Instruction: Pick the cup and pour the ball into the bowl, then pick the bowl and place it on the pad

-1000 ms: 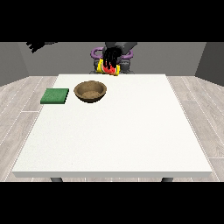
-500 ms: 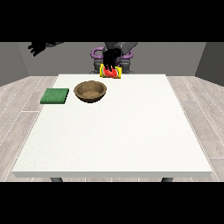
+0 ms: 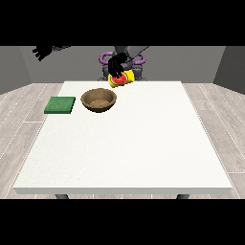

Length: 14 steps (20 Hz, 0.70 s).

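**Cup tipped on its side, short of the bowl**

The hand at the view's right has its fingers wrapped round the yellow cup, holding it in the air above the far edge of the white table. The cup lies tilted well off upright, its side turned toward the camera so that a red patch shows on its outer wall; this is most likely a picture printed on the cup. Held this way, the cup looks poised for the pour, though the ball appears to be inside it and not yet released.

The brown bowl rests on the table at about seven o'clock from the cup, near it but not under it. From this angle the cup's mouth seems to sit off to one side of the bowl's rim, so the hand would probably need to travel toward the bowl before tipping further, or the ball may land on the table.

The green pad lies flat at nine o'clock from the bowl, just beside it, waiting for the second half of the task.

The hand at the view's left is raised high and well apart from everything, its fingers spread and holding nothing, likely kept out of the way.
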Motion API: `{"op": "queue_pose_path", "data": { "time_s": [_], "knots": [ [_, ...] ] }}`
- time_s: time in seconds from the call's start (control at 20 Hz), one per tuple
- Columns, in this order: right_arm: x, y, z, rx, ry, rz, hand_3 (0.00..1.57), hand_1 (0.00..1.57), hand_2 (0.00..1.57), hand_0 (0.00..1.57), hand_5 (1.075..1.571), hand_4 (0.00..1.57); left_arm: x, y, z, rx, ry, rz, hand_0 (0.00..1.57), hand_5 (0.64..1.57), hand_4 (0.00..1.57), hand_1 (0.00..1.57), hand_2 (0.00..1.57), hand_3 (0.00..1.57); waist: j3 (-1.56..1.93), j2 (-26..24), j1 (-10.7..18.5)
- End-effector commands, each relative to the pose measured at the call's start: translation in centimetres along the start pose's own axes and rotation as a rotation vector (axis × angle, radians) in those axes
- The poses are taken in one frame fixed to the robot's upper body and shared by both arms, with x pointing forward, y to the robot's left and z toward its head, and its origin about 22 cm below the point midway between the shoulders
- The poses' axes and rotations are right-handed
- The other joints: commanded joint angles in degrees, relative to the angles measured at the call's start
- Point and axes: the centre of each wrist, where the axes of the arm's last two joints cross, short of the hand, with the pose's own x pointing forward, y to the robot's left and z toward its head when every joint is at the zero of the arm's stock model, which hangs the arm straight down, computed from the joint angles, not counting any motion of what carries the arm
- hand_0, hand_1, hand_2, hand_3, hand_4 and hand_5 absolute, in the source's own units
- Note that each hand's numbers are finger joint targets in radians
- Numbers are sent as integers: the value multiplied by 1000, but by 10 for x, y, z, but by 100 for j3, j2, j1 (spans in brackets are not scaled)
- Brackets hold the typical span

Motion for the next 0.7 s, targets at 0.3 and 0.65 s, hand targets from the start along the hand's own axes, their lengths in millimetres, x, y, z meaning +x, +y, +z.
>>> {"op": "queue_pose_path", "data": {
  "time_s": [0.3,0.65],
  "knots": [
    [13,-26,4,-18,-41,-20,282,0,0,0,1570,470,-23,6,-13,-30,-89,-335,1516,1508,1257,1516,1571,1571,-5,233,31],
    [-17,-1,11,3,-9,-26,305,0,0,0,1569,497,-15,12,-10,-21,-98,-342,1513,1493,1282,1513,1571,1571,-6,171,113]
  ]
}}
